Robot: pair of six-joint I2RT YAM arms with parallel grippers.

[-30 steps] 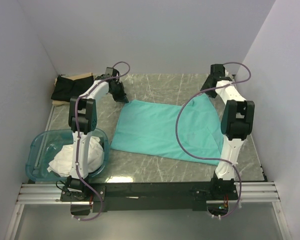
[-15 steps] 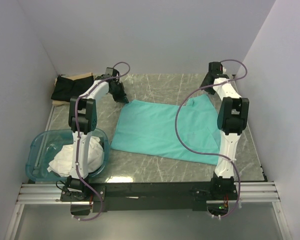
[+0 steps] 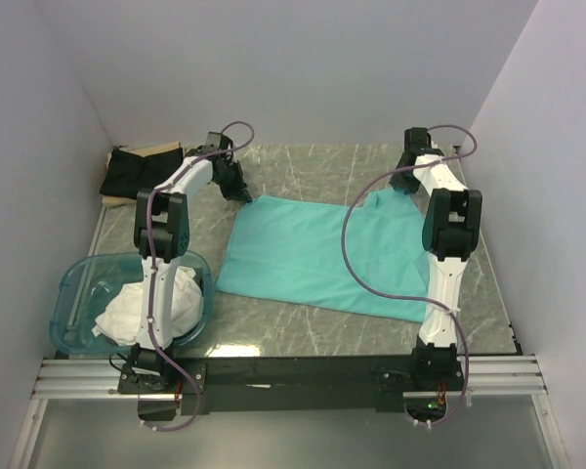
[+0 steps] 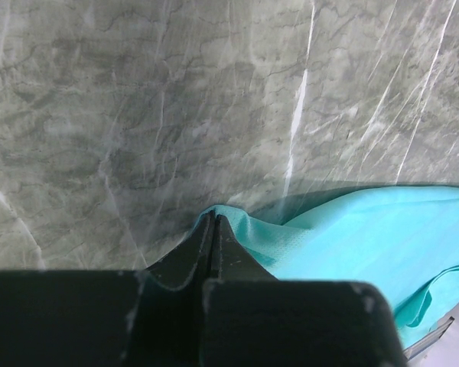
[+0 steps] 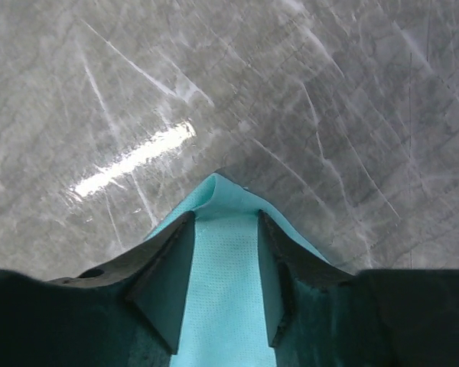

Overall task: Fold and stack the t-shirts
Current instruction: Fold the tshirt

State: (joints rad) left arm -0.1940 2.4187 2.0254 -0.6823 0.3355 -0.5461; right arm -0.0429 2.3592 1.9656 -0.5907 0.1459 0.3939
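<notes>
The mint-teal t-shirt (image 3: 313,254) lies spread on the marble table. My left gripper (image 3: 242,193) is shut on its far left corner. In the left wrist view the jaws (image 4: 213,218) are pressed together with a ridge of teal cloth (image 4: 352,237) pinched at their tips. At the shirt's far right corner is my right gripper (image 3: 404,181), open. In the right wrist view its fingers (image 5: 226,218) stand apart on either side of a strip of teal cloth (image 5: 226,290), whose tip pokes out past them. A black t-shirt (image 3: 137,171) lies at the far left. White t-shirts (image 3: 146,308) fill the tub.
A translucent blue tub (image 3: 73,283) stands at the near left beside the left arm's base. A tan cardboard sheet (image 3: 164,149) lies under the black shirt in the far left corner. White walls close in the table on three sides.
The right arm has moved down, bringing its gripper over the shirt's far right corner, and its jaws have narrowed a little. The left arm has not moved.
</notes>
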